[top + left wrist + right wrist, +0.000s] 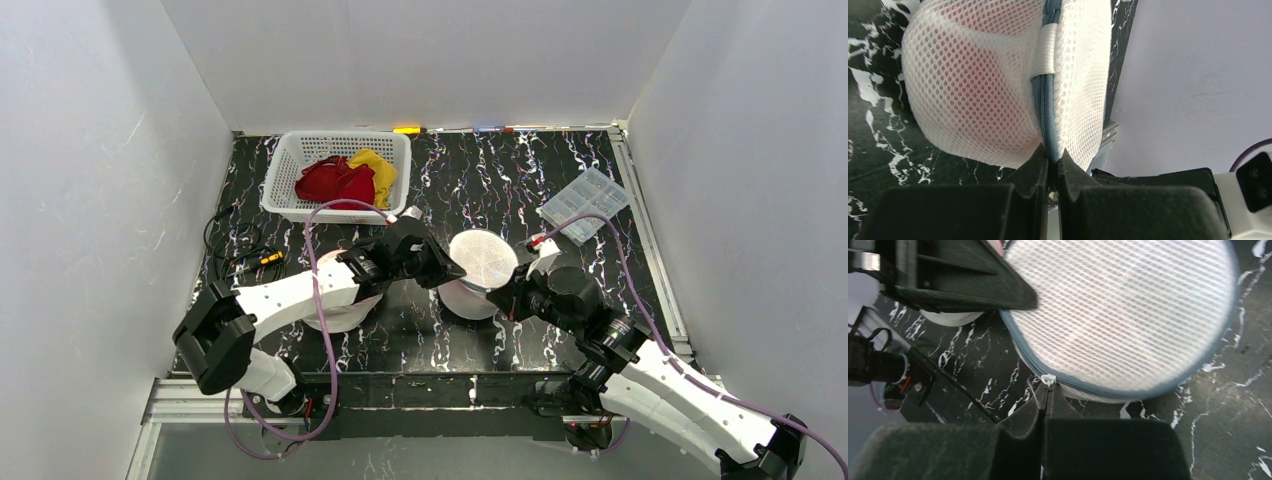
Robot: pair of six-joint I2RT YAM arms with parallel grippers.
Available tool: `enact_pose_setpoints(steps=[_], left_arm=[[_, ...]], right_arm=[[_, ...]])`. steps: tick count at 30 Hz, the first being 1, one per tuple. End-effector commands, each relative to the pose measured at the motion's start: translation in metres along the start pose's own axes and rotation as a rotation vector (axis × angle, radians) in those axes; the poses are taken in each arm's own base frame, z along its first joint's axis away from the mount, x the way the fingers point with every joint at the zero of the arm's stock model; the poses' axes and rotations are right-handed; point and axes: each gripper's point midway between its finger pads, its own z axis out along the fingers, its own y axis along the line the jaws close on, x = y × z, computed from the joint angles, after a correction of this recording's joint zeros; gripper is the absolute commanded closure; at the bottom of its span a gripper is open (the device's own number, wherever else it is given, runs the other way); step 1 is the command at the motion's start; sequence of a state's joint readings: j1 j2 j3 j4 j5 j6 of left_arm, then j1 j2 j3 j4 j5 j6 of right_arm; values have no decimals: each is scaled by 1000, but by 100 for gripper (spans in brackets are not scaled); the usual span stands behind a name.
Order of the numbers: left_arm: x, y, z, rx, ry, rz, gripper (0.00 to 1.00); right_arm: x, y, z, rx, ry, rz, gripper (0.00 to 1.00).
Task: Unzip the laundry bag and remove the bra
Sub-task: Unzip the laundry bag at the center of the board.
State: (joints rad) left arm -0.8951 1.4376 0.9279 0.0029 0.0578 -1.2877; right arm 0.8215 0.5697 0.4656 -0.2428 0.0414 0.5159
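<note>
Centrally on the table [470,170] stood the round mesh laundry bag [482,262], flat face up, with an arm at each side. The left gripper [1052,159] had its fingers pressed together on the blue zipper seam [1045,100] at the bag's left edge. The right gripper [1046,399] had its fingers together at the white zipper pull [1048,378], apparently pinching its tab. The seam curved away from the pull in both directions around the rim, so any pull would need to follow that arc. A pink form, probably the bra [973,85], showed through the mesh inside the closed bag. The basket [290,160] of clothes and the clear box [585,203] lay well apart and did not obstruct.
</note>
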Motion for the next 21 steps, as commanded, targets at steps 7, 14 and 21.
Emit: enact_pose_setpoints(steps=[7,14,21], left_arm=[[-18,-15,-30,104,76,203,100],[-14,-71,-43,334,252,379,100],[-1,-85,-43,375,444,516,100]], right_arm=[[-16,-20,-11,137,-64,13,99],[-48,31,-24,-106,-139,-73,99],[-45,47,-26,-185,-101,-96,99]])
